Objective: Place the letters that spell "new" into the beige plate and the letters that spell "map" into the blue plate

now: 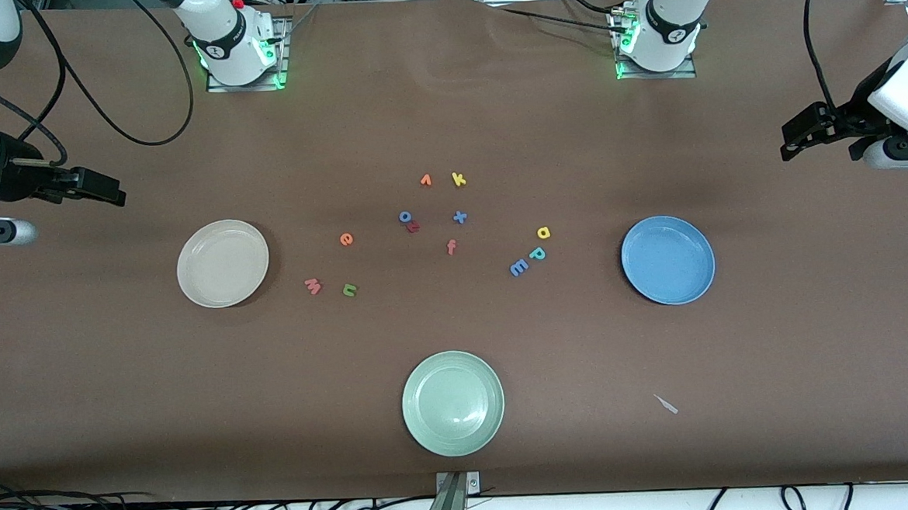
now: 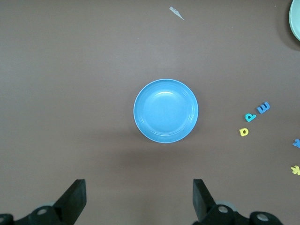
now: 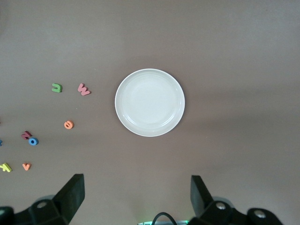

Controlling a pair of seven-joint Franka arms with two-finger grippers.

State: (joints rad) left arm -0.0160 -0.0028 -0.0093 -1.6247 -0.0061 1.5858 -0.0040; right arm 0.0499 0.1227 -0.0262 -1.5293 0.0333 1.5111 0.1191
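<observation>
Lowest in my front view sits the pale green plate (image 1: 452,403), bottom centre; the beige plate (image 1: 223,262) lies centre-left with the pinkish-red w (image 1: 313,286), green n (image 1: 349,290) and orange e (image 1: 346,239) on the cloth beside it; the blue plate (image 1: 668,259) lies centre-right, with the blue m (image 1: 518,267), teal p (image 1: 536,254) and yellow a (image 1: 543,233) clustered nearby. My left gripper (image 1: 805,134) waits at the frame's right edge, fingers spread wide, holding nothing; my right gripper (image 1: 97,188) waits at the left edge, likewise wide and empty.
</observation>
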